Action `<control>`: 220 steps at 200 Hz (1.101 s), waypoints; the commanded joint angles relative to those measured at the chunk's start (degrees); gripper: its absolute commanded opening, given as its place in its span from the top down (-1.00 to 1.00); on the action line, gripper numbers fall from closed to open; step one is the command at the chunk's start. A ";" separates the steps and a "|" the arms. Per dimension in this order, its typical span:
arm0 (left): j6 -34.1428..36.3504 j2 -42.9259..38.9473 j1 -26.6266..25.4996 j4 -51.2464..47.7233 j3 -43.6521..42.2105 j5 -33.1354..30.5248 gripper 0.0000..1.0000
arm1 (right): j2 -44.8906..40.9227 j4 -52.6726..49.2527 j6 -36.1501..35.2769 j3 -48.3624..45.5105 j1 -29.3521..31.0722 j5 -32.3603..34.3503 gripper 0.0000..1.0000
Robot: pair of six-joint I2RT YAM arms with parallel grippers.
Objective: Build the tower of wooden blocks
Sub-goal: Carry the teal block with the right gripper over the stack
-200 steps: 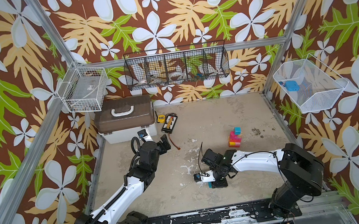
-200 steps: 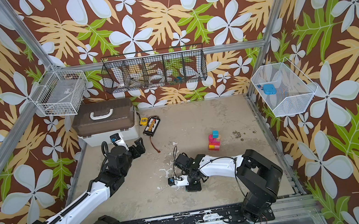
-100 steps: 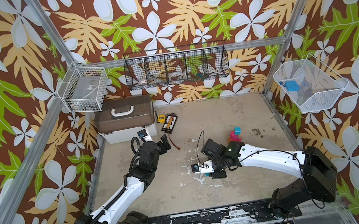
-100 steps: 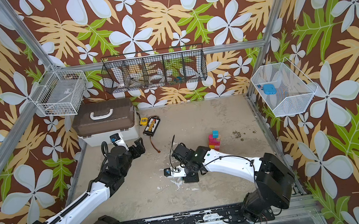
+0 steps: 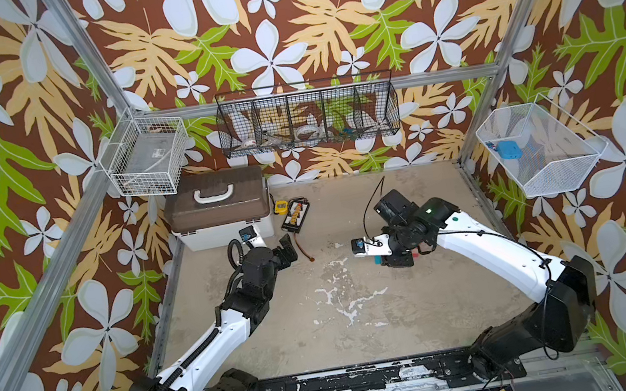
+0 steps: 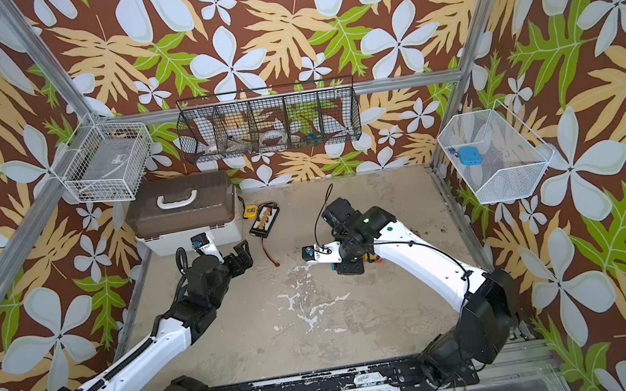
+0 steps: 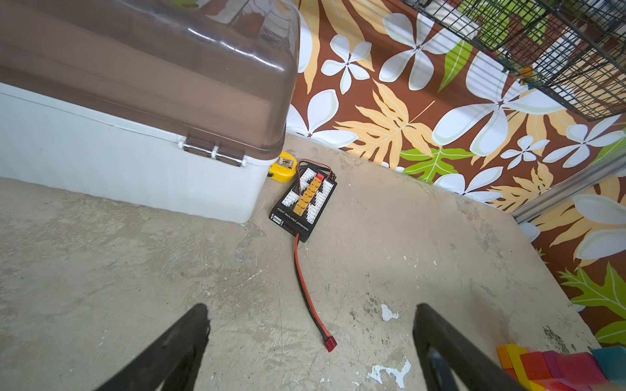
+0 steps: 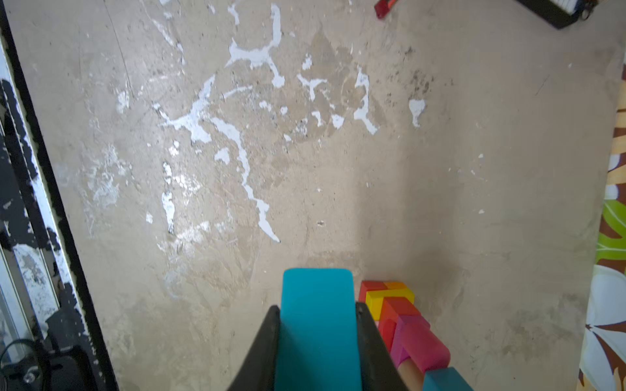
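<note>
My right gripper (image 8: 317,306) is shut on a teal wood block (image 8: 318,291), which fills the gap between both fingers. Right beside it stands the tower (image 8: 404,325): red, orange and yellow blocks low down, magenta and pink above, then a tan cylinder and a blue piece. In both top views the right gripper (image 5: 393,262) (image 6: 349,267) hangs over the right middle of the floor and the arm hides most of the tower. Only a sliver of the teal block (image 5: 376,261) shows. My left gripper (image 7: 310,306) (image 5: 288,250) is open and empty near the white box; the tower (image 7: 555,367) is also in its view.
A white box with a brown lid (image 5: 216,206) stands at the back left. Beside it lie a yellow tape measure (image 5: 280,207) and a black charging board (image 5: 294,217) with a red cable (image 7: 305,287). Wire baskets (image 5: 308,119) hang on the walls.
My right arm has carried the teal block from the front middle back and to the right, up beside the tower. The left arm has not moved.
</note>
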 commanded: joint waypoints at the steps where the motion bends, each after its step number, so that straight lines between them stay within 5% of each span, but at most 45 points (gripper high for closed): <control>1: -0.10 0.21 0.09 0.40 0.14 -0.53 -0.90 | -0.27 -3.92 -5.29 -0.05 -2.20 2.81 1.00; 95: -0.37 0.56 0.09 0.53 0.12 -0.19 -0.90 | 2.05 -2.87 -11.32 7.57 -12.62 6.78 1.00; 220: -1.22 1.53 0.08 0.88 0.32 1.02 -0.90 | 6.57 -0.85 -13.96 8.73 -21.72 -3.97 1.00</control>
